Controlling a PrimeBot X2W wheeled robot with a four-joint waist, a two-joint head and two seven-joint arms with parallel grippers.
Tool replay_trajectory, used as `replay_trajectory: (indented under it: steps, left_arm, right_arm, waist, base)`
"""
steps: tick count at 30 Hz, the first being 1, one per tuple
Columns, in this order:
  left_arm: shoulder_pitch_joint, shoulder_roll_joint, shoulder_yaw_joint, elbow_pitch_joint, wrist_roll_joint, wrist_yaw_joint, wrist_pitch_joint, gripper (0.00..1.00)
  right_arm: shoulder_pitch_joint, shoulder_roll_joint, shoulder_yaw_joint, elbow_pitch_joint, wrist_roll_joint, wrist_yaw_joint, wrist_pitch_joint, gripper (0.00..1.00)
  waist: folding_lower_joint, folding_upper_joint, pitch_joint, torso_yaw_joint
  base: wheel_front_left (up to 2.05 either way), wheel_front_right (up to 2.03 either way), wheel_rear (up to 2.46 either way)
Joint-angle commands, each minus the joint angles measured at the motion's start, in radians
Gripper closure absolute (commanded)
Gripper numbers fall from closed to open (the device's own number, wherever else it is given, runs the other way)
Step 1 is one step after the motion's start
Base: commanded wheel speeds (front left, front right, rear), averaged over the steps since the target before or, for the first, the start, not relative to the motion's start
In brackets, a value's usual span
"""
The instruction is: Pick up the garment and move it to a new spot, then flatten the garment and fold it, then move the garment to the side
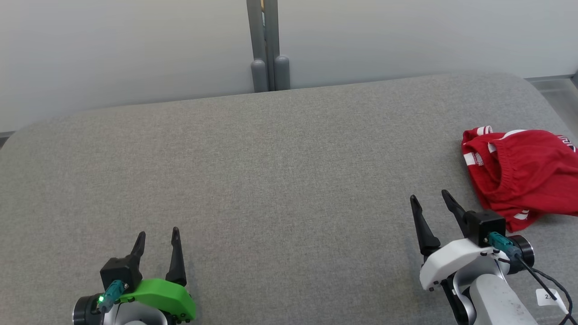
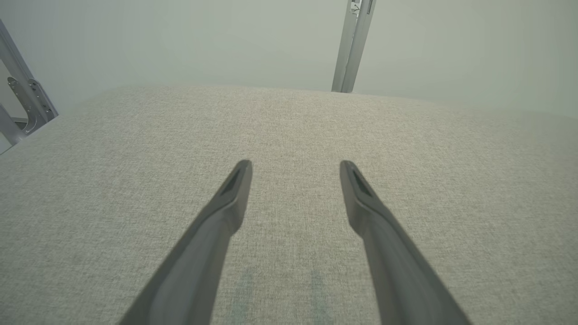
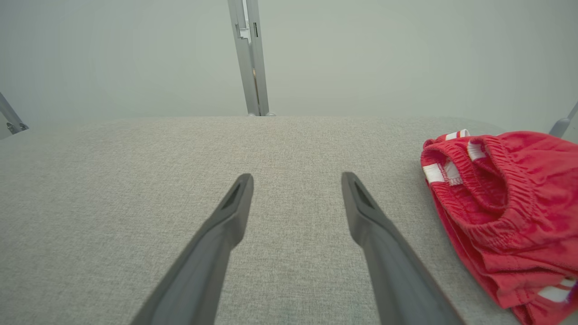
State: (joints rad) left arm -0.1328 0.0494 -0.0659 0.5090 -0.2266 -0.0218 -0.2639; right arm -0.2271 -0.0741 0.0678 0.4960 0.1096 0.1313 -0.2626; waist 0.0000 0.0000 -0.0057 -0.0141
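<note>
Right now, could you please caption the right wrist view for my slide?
Open right gripper over grey fabric surface, crumpled red shorts lying to its right.

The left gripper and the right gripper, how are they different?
The left gripper wears a green cover; the right gripper wears a white cover. The right gripper sits close beside the red garment, its fingers not touching it; the left gripper is far from it, across the gray pad. Same: both have two dark fingers, both are open, and both hold nothing.
</note>
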Motion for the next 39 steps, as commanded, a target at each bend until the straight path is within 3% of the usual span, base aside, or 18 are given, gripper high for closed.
replay_trajectory:
  steps: [1, 39]
  left_arm:
    - [0.004, 0.003, 0.005, 0.002, 0.007, 0.002, 0.001, 0.0]
    - [-0.001, 0.001, 0.002, -0.008, -0.011, -0.007, 0.0, 0.0]
  right_arm:
    - [0.013, 0.003, -0.003, -0.005, -0.009, -0.002, -0.002, 0.0]
    - [-0.002, 0.012, 0.009, -0.009, -0.002, 0.0, 0.0, 0.0]
  waist:
    - [0.0, 0.0, 0.001, 0.002]
    - [0.0, 0.0, 0.011, 0.006]
  base:
    - [0.0, 0.0, 0.0]
    - [0.0, 0.0, 0.0]
